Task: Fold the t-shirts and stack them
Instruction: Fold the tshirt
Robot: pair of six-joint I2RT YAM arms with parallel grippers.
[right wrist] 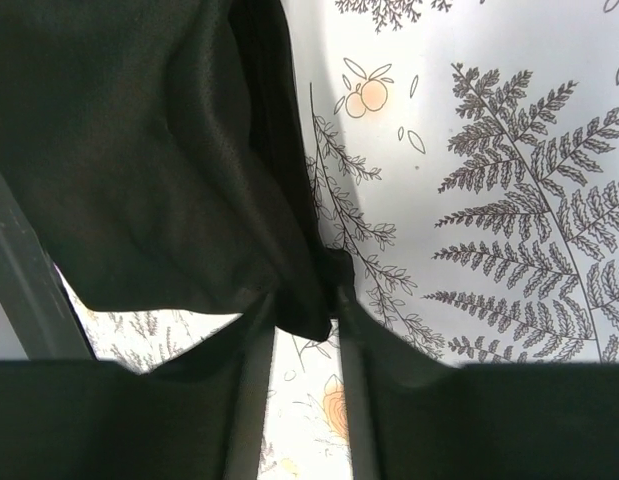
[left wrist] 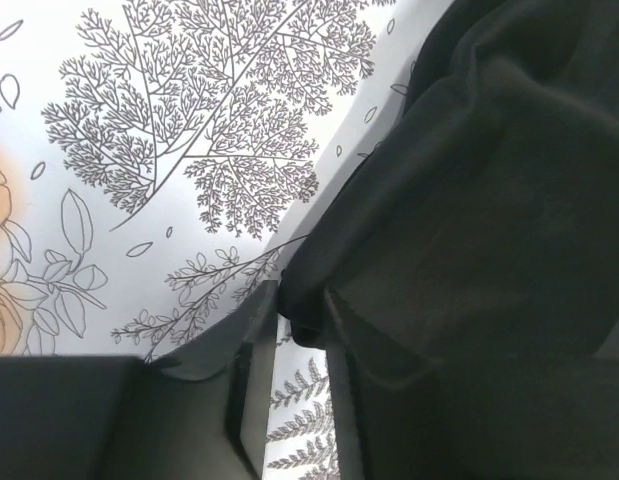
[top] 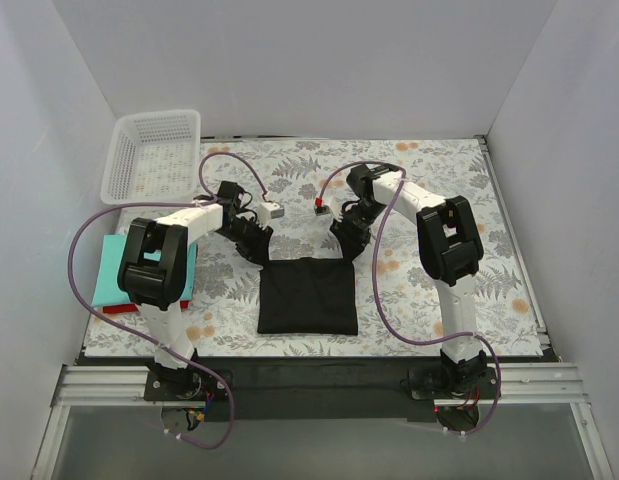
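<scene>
A black t-shirt (top: 307,298) lies partly folded on the floral table, near the front middle. My left gripper (top: 255,250) is closing on its far left corner, and the cloth (left wrist: 469,200) hangs between the fingertips in the left wrist view. My right gripper (top: 347,243) is closing on its far right corner, and the cloth (right wrist: 159,150) bunches at the fingertips in the right wrist view. Both corners are lifted a little off the table. A stack of folded shirts, teal (top: 119,270) on red, lies at the left edge.
A white plastic basket (top: 154,152) stands at the back left corner. The floral tablecloth (top: 429,190) covers the table. White walls close in the back and both sides. Purple cables loop from both arms.
</scene>
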